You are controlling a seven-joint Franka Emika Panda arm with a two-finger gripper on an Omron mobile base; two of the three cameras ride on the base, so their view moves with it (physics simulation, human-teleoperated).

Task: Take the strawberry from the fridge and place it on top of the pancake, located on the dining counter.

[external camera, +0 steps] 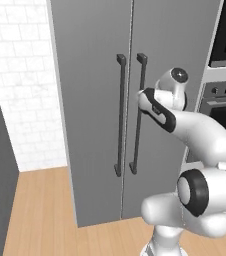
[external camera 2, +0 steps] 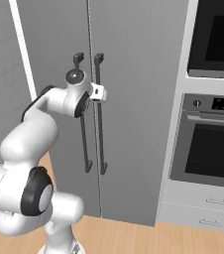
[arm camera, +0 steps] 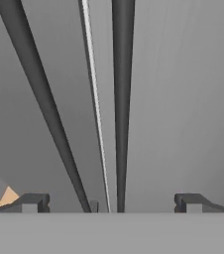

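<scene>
Reaching: arm stretched out toward the fridge [external camera: 95, 100], hand right up at the upper part of the two handles.
Claw: the claw [arm camera: 111, 203] is spread wide, nothing in it. Hand view has one fingertip [arm camera: 32, 202] low left and the other low right, with both bars in the gap between them.
Fridge: tall grey two-door unit, both doors shut, thin seam running down the middle.
Left handle: the left handle [external camera: 119, 115] is a long dark vertical bar just beside the seam.
Right handle: the right handle [external camera: 138, 112] sits on the other side of the seam; the hand is level with its upper part, can't tell if it's touching.
Wall ovens: black-windowed wall ovens [external camera 2: 210, 144] stacked just right of the fridge, drawers below.
Floor: light wood floor [external camera: 40, 210].
Wall: white brick wall [external camera: 22, 80] left of the fridge.
</scene>
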